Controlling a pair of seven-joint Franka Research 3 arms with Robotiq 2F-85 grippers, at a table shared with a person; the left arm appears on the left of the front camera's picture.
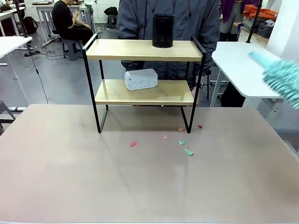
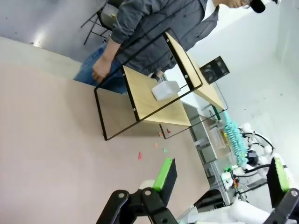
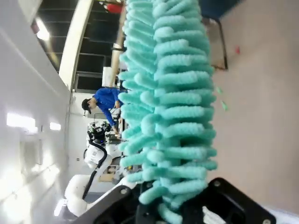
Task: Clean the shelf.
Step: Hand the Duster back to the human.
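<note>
**Desk:** What stands where on the table?

**Photographer:** The shelf sits at the far middle of the table, legs on the tabletop, a person standing right behind it. A black cylinder stands on its top board, a small white box on the lower one. Coloured paper scraps lie on the table just in front of the shelf's right legs.

**Desk:** How far along is the cleaning?

**Photographer:** Barely begun, I'd judge. The teal duster hangs in the air at the right, well apart from the shelf, touching neither board. Both items are on the boards and the scraps unswept. Whether the boards themselves carry dust, I cannot tell.

**Desk:** And the grippers?

**Photographer:** The right gripper is clamped shut on the duster's fluffy head, seen from its wrist camera. The left gripper stands with jaws wide apart, holding nothing, high over the table's near side.

**Desk:** Room to move?

**Photographer:** Plenty in front: the near half of the table is bare. Tighter spots are the thin black frame posts at the shelf's right end, the cylinder near the top board's middle, and the low gap between boards where the box sits. A second white table lies beyond the right corner, beneath the duster.
</note>
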